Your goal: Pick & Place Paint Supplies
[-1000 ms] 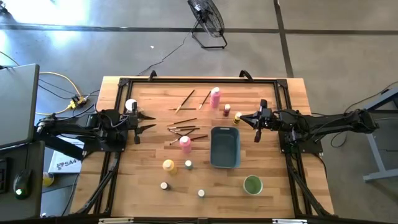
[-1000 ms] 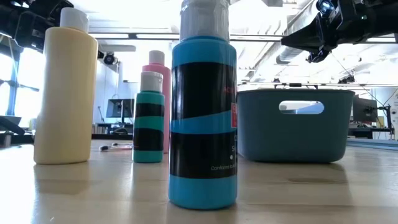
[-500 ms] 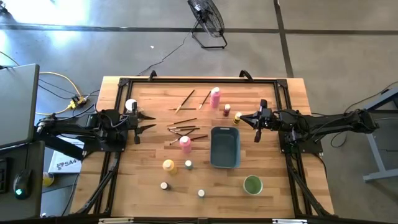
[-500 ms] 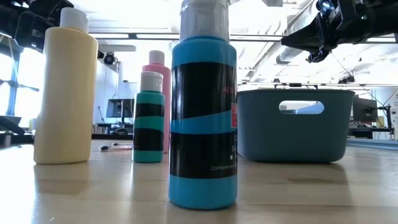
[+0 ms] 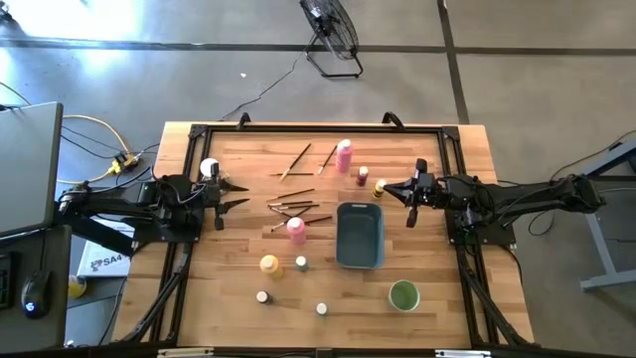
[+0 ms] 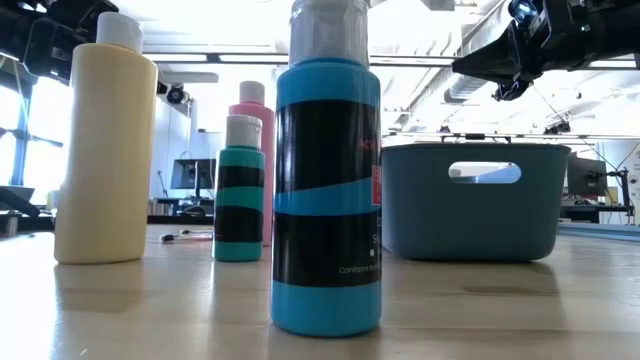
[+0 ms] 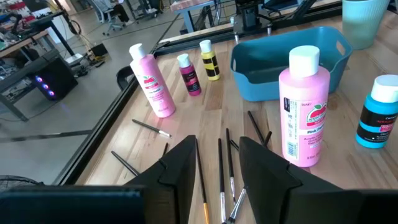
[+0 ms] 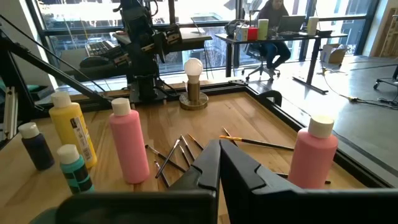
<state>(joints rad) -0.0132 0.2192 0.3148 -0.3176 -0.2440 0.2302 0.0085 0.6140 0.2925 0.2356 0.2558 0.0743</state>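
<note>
Paintbrushes [image 7: 225, 163] only in wrist/high views, left claw [image 7: 217, 163] spread, right claw [image 8: 219, 163] pressed together.

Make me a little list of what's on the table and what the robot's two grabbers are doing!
Tray: blue-grey rectangular plastic tray, empty.
Cup: round green cup, by the table's front edge.
Bottles: two pink squeeze bottles, one yellow squeeze bottle.
Brushes: thin brown-handled paintbrushes, lying loose.
Left gripper: jaws open, empty.
Right gripper: jaws shut, empty.

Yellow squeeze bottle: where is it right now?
High view: the yellow squeeze bottle stands left of centre, below the pink bottle and beside a small jar.
</note>
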